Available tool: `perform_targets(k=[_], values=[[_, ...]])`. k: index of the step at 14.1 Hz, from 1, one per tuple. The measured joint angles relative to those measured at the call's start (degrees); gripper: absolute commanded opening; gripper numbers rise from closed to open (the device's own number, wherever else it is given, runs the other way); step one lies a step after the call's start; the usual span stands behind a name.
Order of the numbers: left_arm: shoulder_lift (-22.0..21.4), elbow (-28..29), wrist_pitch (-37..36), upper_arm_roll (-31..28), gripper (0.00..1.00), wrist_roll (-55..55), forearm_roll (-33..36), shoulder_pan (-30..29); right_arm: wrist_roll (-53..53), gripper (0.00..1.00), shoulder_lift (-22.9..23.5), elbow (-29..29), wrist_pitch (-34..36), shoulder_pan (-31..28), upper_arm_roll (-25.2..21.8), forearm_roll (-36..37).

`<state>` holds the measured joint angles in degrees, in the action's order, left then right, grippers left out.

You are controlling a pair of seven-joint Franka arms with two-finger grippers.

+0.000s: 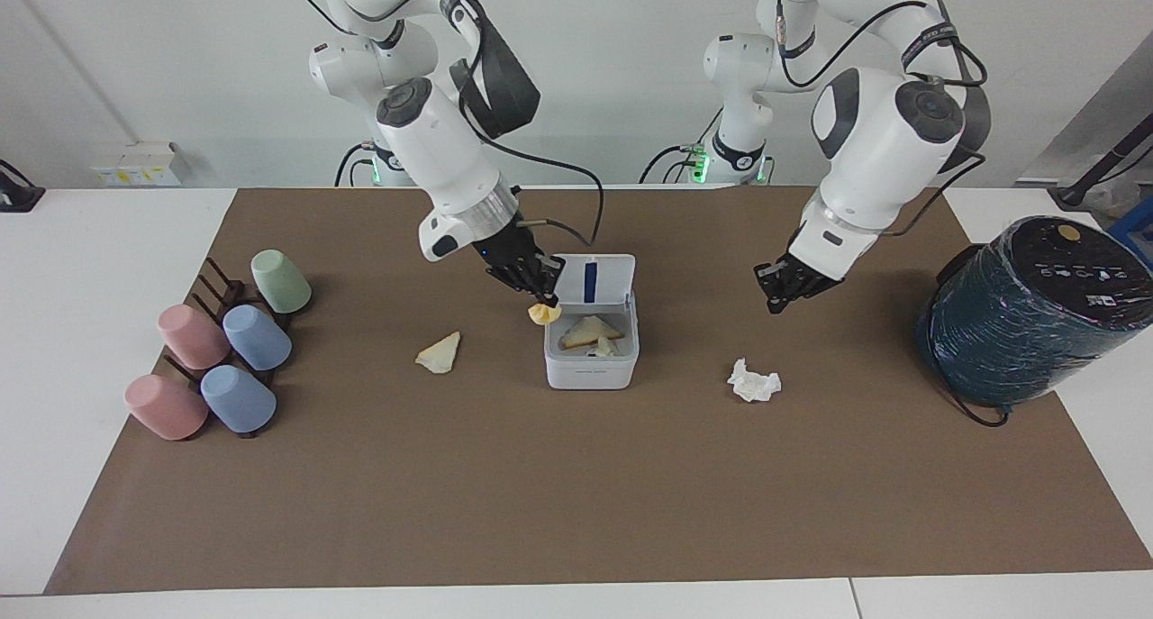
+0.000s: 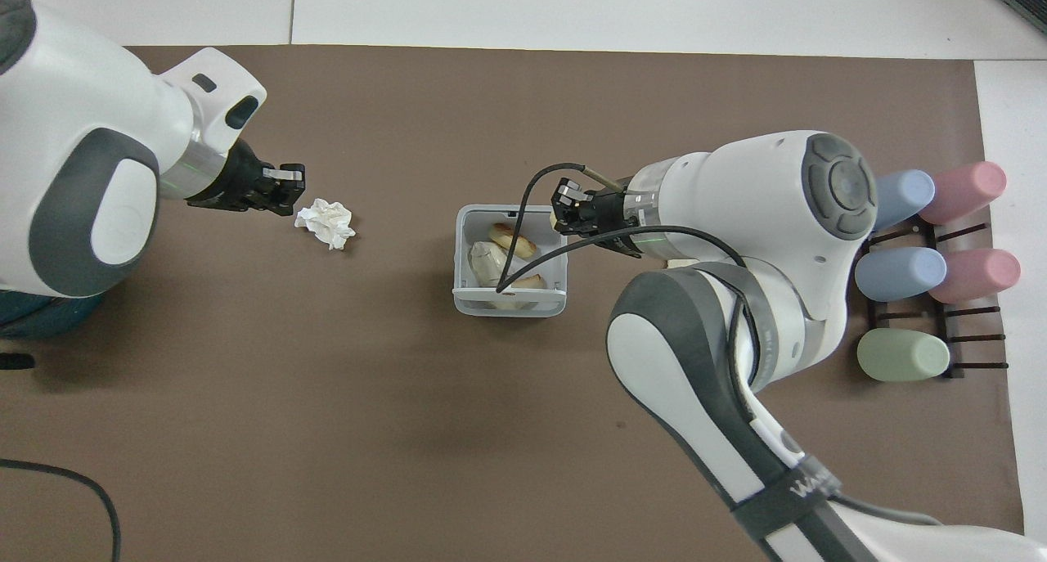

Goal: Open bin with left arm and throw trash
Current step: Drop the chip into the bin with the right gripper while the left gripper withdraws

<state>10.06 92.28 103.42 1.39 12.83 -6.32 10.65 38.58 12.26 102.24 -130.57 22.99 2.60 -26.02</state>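
Bin lid is already flipped up, so the yellow-orange lump is kept pinched in the right tool just above its rim for dropping in, while the left tool, grip unclear, is moving away from the bin, beside the tissue wad.

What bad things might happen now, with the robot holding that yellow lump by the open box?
1. The right pincer holds the yellow lump over the bin rim, at the right arm's end, not the middle. Let go here, it may bounce onto the mat.
2. That pincer is close to the raised lid; a bump might knock it shut.
3. The bin already holds scraps, so the cream piece and tissue may fit badly.
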Motion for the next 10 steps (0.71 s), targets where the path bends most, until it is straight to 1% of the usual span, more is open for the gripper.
perform_targets(k=[1,2,3,4,5,6,7,8,10], values=[[-1.2,-0.1,-1.4,0.0,0.16,-1.7,0.4,-1.4,0.0,0.04,1.2,0.0,-1.1,1.0,0.0,-1.3],[-2.4,-0.1,-2.7,0.0,0.26,-3.6,0.6,-2.9,0.1,0.08,2.2,-0.1,-2.0,1.9,0.0,-2.1],[-3.4,-0.1,-4.0,0.0,0.39,-5.5,0.6,-4.2,0.7,0.14,3.0,-0.1,-2.7,2.7,0.0,-2.2],[-4.3,-0.1,-5.0,-0.1,0.54,-7.1,0.8,-5.5,1.6,0.25,3.7,-0.1,-3.3,3.4,0.0,-2.2],[-4.9,-0.1,-5.7,-0.1,0.68,-8.1,1.7,-6.4,2.1,0.48,4.3,-0.1,-3.7,3.9,0.0,-2.2],[-5.1,-0.1,-6.2,-0.1,0.77,-8.7,3.7,-6.8,2.4,0.71,4.7,-0.1,-3.8,4.3,0.0,-2.2],[-5.2,-0.1,-6.5,0.0,0.90,-8.8,5.7,-6.7,2.5,0.90,5.0,0.0,-3.9,4.4,0.0,-2.2],[-5.1,0.0,-6.6,0.3,1.00,-8.9,6.6,-6.7,2.6,1.00,5.0,0.0,-3.9,4.4,0.0,-2.2],[-5.1,0.1,-6.4,0.7,1.00,-9.2,7.1,-6.6,2.6,1.00,5.0,0.0,-3.9,4.4,-0.1,-2.2]])
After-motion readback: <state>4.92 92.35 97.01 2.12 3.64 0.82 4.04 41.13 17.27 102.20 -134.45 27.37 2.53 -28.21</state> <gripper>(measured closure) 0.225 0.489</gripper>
